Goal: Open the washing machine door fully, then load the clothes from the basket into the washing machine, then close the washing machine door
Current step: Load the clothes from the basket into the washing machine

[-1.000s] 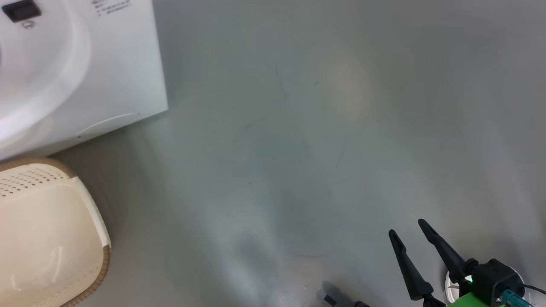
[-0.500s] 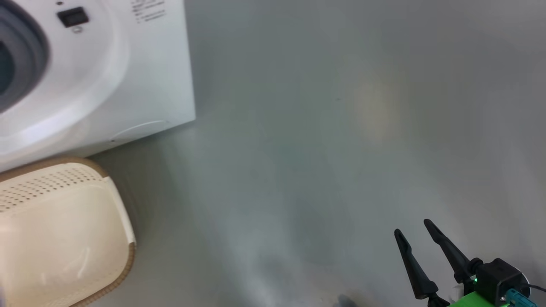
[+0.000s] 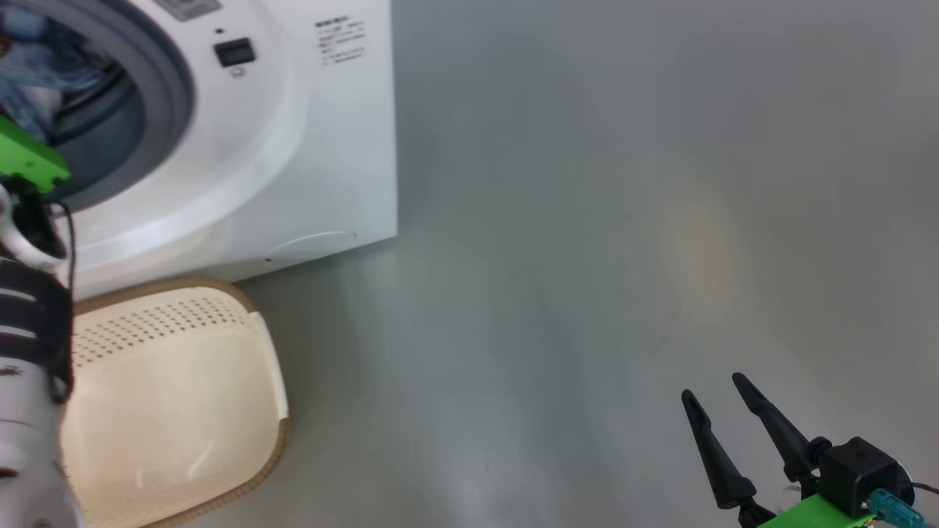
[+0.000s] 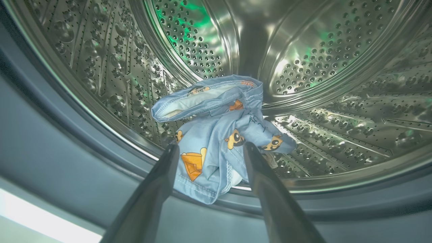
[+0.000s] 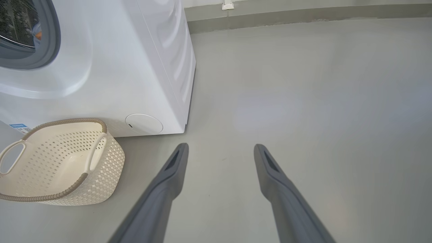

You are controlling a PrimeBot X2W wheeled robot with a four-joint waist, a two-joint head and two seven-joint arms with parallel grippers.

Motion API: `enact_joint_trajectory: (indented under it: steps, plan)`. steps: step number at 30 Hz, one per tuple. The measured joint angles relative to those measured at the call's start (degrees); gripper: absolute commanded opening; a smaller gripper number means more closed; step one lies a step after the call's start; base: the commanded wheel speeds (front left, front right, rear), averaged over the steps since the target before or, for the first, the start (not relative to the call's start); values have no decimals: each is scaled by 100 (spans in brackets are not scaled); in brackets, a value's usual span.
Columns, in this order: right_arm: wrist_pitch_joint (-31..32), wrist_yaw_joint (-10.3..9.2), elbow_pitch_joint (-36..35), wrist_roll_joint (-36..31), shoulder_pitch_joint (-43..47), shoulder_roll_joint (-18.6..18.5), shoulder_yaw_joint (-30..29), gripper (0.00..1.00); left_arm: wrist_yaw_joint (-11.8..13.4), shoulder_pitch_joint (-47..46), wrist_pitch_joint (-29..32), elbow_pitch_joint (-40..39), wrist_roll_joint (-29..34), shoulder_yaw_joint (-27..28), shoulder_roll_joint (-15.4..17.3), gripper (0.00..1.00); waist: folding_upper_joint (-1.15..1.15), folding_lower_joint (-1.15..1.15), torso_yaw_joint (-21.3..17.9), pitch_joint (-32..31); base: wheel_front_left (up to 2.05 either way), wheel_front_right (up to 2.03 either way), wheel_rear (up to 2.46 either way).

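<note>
Clothes (image 4: 219, 135) bunched on drum (image 4: 320, 50) lip inside washing machine (image 3: 293, 161), straight ahead of left jaws, spread apart, gripping nothing. Right jaws apart too, well away over floor (image 5: 303, 84). Left arm (image 3: 26, 440) nearer.

Just beyond the jaws of the left gripper (image 4: 210, 145), clothes (image 4: 219, 135) block the drum (image 4: 320, 50). Ahead of the right gripper (image 5: 221, 145): bare floor (image 5: 303, 84); basket (image 5: 101, 158) well left.

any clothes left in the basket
No, in the right wrist view the basket shows just its bare cream floor and perforated walls, with no fabric inside.
</note>
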Motion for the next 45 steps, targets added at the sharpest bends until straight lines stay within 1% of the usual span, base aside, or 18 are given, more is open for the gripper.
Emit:
enact_joint_trajectory:
  steps: [1, 7, 11, 14, 17, 18, 20, 22, 23, 27, 30, 32, 38, 45]
  plan:
    - [0, 0, 13, 0, -3, -2, 1, 100, -8, 40, 0, -21, -1, 0, -44, 100, 0, 0, 39, -32, 0, 0, 0]
    - [0, 0, 97, 5, -24, 20, -7, 100, -269, 361, 0, -257, -3, -10, -307, 100, 0, 0, 256, -227, 0, 0, 0]
    - [0, 0, 129, 5, -153, 58, -15, 100, -409, 626, 0, -534, 5, -9, -386, 100, 0, 0, 387, -341, 0, 0, 0]
    - [0, 0, 155, 5, -221, 67, -26, 100, -463, 866, 0, -817, 41, 9, -482, 100, 0, 0, 468, -418, 0, 0, 0]
    - [0, 0, 168, 5, -240, 74, -49, 100, -588, 1110, 0, -1091, 48, 75, -628, 100, 0, 0, 546, -486, 0, 0, 0]
    - [0, 0, 172, 5, -265, 79, -75, 100, -721, 1302, 0, -1280, 53, 81, -742, 100, 0, 0, 601, -531, 0, 0, 0]
    - [0, 0, 193, 3, -331, 78, -85, 100, -784, 1511, 0, -1502, 146, 26, -836, 100, 0, 0, 659, -576, 0, 0, 0]
    - [0, 0, 203, 2, -394, 82, -94, 100, -932, 1710, 0, -1670, 148, 29, -921, 100, 0, 0, 712, -635, 0, 0, 0]
    - [0, 0, 214, 0, -421, 86, -98, 100, -959, 1808, 1, -1714, 148, 34, -962, 100, 0, 0, 734, -669, 0, 0, 0]
    - [0, 0, 281, -1, -454, 124, -200, 100, -978, 2311, 1, -2009, 367, -97, -1000, 100, 0, 0, 833, -818, 0, 0, 0]
    - [0, 0, 313, -2, -453, 149, -213, 100, -940, 2758, 1, -2305, 509, -109, -1001, 100, 0, 0, 888, -945, 0, 0, 0]
    - [0, 0, 325, -3, -452, 152, -238, 100, -847, 3073, 1, -2565, 656, -118, -1000, 100, 0, 0, 923, -1021, 0, 0, 0]
    - [0, 0, 336, -12, -441, 149, -264, 100, -793, 3904, 0, -3396, 724, -41, -1024, 100, 0, 0, 1022, -1218, 0, 0, 0]
    - [0, 0, 392, -53, -416, 148, -231, 100, -616, 4949, 1, -4290, 814, -12, -1049, 100, 0, 0, 1052, -1445, 0, 0, 0]
